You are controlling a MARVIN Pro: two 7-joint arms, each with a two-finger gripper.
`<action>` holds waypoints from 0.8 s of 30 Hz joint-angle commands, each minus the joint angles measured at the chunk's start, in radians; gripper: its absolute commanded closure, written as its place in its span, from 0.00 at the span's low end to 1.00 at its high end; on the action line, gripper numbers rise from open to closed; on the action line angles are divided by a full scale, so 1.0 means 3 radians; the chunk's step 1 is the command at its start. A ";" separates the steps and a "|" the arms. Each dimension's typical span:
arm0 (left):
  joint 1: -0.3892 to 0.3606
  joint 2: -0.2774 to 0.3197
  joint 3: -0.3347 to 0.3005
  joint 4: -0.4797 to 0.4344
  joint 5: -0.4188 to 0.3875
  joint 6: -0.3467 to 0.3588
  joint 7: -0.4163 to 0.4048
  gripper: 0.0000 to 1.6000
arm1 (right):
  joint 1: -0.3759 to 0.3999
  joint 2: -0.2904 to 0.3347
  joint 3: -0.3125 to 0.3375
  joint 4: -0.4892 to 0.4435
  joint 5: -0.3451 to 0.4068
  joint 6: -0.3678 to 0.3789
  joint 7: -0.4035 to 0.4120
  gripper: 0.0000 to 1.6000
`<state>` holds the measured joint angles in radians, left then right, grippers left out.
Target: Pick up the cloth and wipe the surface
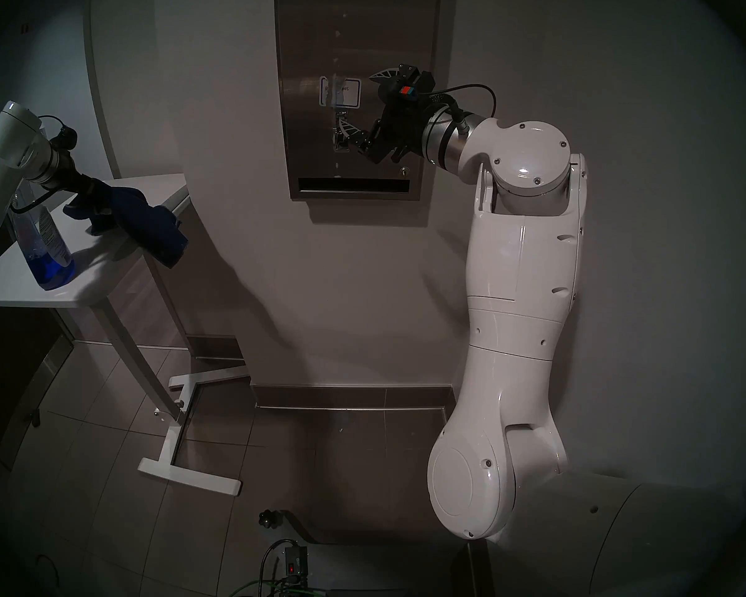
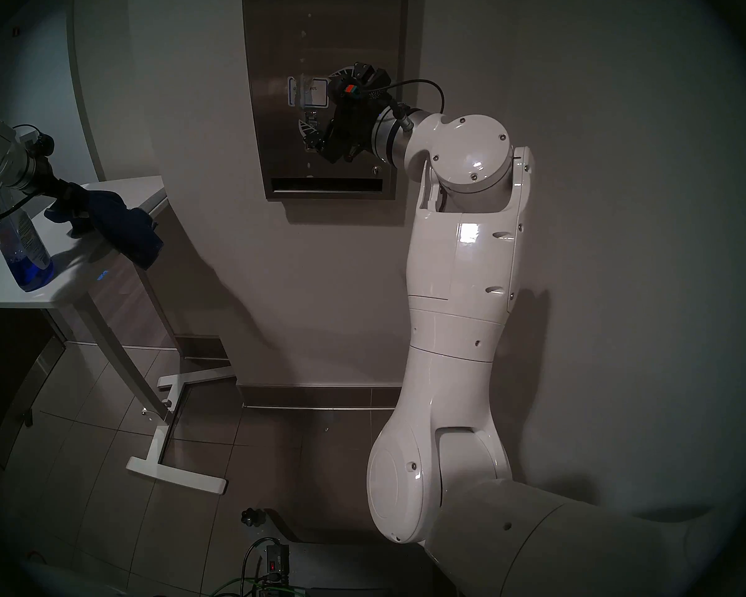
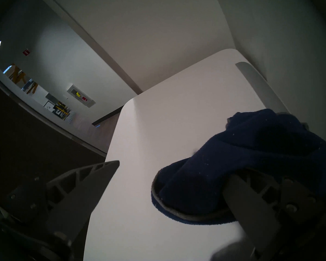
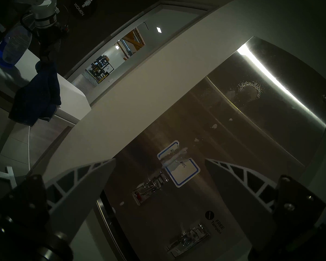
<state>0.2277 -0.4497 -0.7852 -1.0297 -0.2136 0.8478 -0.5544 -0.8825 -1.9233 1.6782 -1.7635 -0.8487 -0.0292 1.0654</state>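
Draping over one finger of our spread left gripper (image 3: 169,179), the cloth (image 3: 252,160) seems unclamped, far left of the panel (image 1: 354,36).

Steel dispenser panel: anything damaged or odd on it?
Yes. The blue-bordered label on the steel dispenser panel is torn or smeared across its middle, and whitish specks and a powdery smudge mark the panel above it.

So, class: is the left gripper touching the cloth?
Touching. The left wrist view shows the cloth draped over one finger of the left gripper.
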 commanded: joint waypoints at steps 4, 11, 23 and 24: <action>-0.0433 -0.0248 -0.0099 0.0069 0.0178 -0.0337 -0.0246 0.00 | 0.0050 -0.0025 -0.0015 -0.0091 0.0007 -0.0006 -0.0016 0.00; -0.0546 -0.0532 -0.0185 0.0221 0.0304 -0.0452 -0.0157 0.83 | 0.0040 -0.0022 -0.0003 -0.0088 0.0003 -0.0011 -0.0023 0.17; -0.0832 -0.0876 -0.0134 0.0655 0.0549 -0.0618 0.0077 1.00 | 0.0031 -0.0008 0.0028 -0.0082 -0.0005 -0.0021 -0.0034 0.52; -0.0710 -0.0868 -0.0244 0.0605 0.0573 -0.0661 0.0133 1.00 | 0.0032 -0.0007 0.0031 -0.0080 -0.0006 -0.0022 -0.0034 0.52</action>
<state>0.0989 -0.6484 -0.8154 -0.8732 -0.0885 0.6990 -0.5807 -0.8978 -1.9249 1.6827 -1.7647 -0.8498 -0.0356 1.0681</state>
